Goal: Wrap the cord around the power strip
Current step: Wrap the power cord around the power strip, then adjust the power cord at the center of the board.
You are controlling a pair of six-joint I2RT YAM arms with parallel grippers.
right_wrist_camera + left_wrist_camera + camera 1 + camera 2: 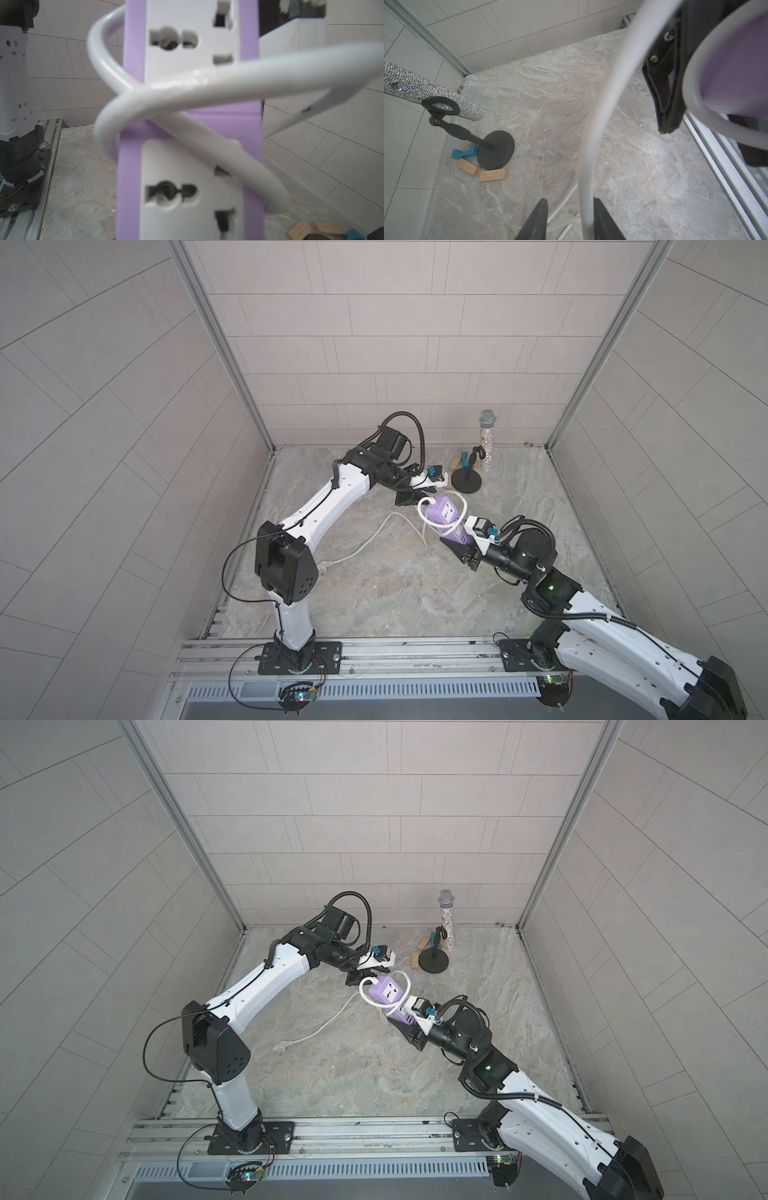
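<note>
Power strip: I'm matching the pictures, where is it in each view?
Both top views: power strip mid-floor.
Left wrist: power strip, blurred purple, very close.
Right wrist: power strip fills the middle, cord across it.
Shared landmark: wooden blocks.

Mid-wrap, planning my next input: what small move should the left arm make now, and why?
Probably draw the left gripper back off the thin white cord and lower it toward the slack on the table. Its fingers stand apart with the cord loose between them, the right gripper holds the lavender rectangular power strip raised, and a tail ending in the white plug lies unwrapped.
</note>
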